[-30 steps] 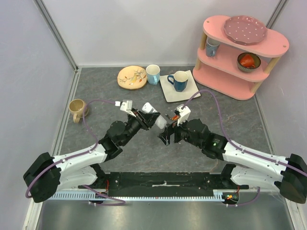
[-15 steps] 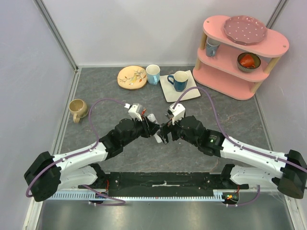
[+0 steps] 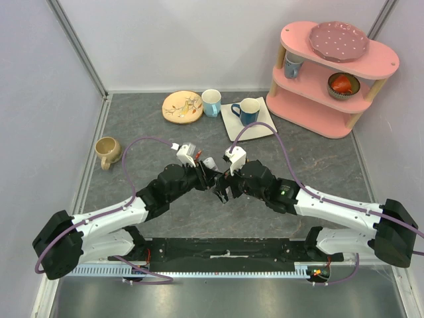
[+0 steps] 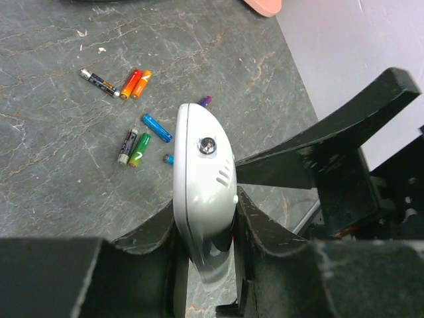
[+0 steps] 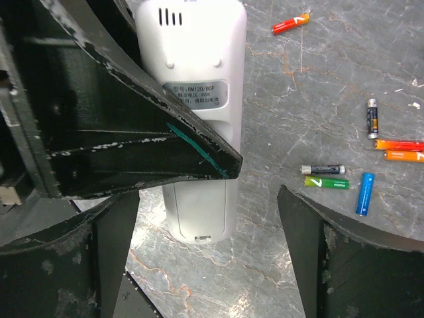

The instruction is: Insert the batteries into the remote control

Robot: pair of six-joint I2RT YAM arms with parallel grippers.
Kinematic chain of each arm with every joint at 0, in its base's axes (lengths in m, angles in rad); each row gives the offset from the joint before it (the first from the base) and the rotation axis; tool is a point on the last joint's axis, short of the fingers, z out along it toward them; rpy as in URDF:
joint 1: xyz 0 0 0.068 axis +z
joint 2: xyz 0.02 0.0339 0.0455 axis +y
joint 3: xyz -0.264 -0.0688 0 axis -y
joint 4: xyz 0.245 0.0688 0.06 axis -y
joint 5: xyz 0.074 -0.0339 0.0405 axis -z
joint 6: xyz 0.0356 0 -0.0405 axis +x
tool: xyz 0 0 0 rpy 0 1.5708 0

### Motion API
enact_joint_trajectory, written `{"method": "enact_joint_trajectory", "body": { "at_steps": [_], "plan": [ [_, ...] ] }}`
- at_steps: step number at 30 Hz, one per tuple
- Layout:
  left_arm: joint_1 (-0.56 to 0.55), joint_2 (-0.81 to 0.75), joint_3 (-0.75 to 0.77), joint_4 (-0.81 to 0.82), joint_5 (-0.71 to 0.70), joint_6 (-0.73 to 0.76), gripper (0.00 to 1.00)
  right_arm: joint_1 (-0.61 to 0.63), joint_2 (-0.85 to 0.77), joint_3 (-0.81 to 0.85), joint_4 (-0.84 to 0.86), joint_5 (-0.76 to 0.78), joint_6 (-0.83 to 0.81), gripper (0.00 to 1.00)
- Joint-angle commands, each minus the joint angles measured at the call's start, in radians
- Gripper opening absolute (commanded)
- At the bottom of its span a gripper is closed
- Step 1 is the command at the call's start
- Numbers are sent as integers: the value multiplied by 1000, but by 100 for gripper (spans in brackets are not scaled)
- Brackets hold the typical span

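Remote control sits clamped between the fingers of the left end effector, over the middle of the desk. In the right wrist view its long axis runs top to bottom. The labelled back faces the camera and the vent-slot end is at the top. One dark finger of the left end effector crosses that face. In the left wrist view the end with the small round lens points at the camera, and the body is foreshortened. Its tilt against the desk I cannot tell. The right end effector stands wide open, with a finger either side of the remote's lower end in its own view.

Batteries lie loose on the desk below. A green one lies beside a dark one with a blue one near them, and two orange ones lie side by side. Another dark one and a red-orange one lie apart.

Along the far edge stand a patterned plate, a pale mug and a dark blue mug on a square white plate. The mugs' insides partly show. A tan mug stands near the left edge. At the far right corner a pink shelf carries a dotted plate, a small mug and a bowl holding something red-orange.
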Motion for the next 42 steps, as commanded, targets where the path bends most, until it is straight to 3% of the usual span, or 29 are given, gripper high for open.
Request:
{"method": "enact_joint_trajectory", "body": {
  "at_steps": [1,6,10,16,20,31,42],
  "plan": [
    [-3,-34,35,73,-3,-46,2,3,27,0,51,-28,14,89],
    [-5,-51,35,70,-9,-64,2,4,41,-10,90,-23,8,75],
    [-5,-62,37,60,-9,-79,2,4,52,-9,93,-37,-9,56],
    [-5,-71,26,63,-14,-90,11,4,41,-24,95,-43,-37,37],
    [-5,-85,12,89,-20,-89,30,4,9,-35,90,-42,-54,33],
    [-3,-106,-35,181,-40,-82,48,4,-20,-32,70,-65,-68,30],
    [-5,-109,-43,194,-78,-52,49,4,-23,-24,60,-74,-74,28]
  ]
}}
